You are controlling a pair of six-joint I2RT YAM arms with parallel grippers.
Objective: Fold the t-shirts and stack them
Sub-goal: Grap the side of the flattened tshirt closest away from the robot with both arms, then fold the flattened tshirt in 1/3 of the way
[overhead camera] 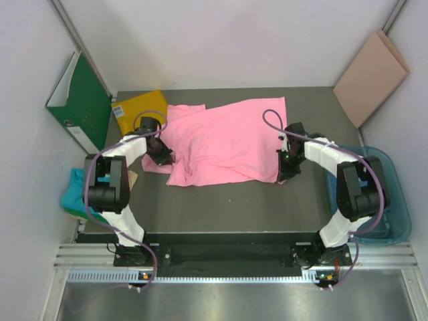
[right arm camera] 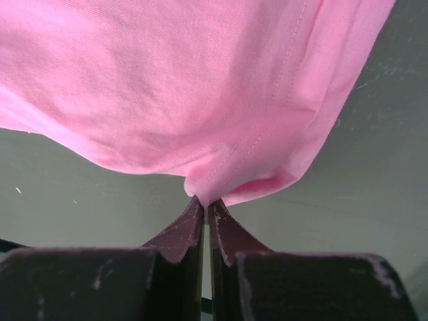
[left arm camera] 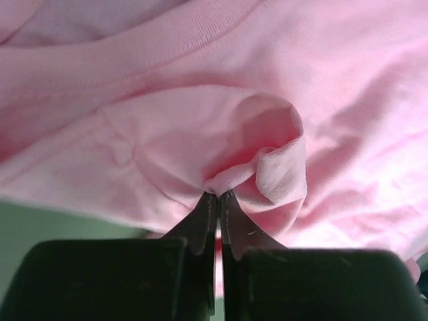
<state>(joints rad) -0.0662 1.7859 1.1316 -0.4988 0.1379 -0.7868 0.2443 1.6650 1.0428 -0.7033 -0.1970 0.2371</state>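
I've got the pink t-shirt [overhead camera: 227,140] rumpled on the worktop [overhead camera: 234,207]; left end effector [left arm camera: 219,197] and right end effector [right arm camera: 204,204] each pinch opposite edges.

1. The left arm [overhead camera: 107,184] is built of chunky black joint housings alternating with smooth white rounded shells.
2. The right arm [overhead camera: 358,190] has the same black-and-white build.
3. A thin grey-purple cable runs along each arm, with a loose loop near the left wrist [overhead camera: 138,120] and near the right wrist [overhead camera: 265,120].
4. Both black bases [overhead camera: 127,254] carry a small orange light at the front.
5. The left gripper [left arm camera: 218,195] has a boxy matte black body and dark fingers [left arm camera: 200,227] tapering to thin tips.
6. The right gripper [right arm camera: 204,200] looks alike, its tapered fingers [right arm camera: 180,234] dark brownish, its body faintly scuffed.
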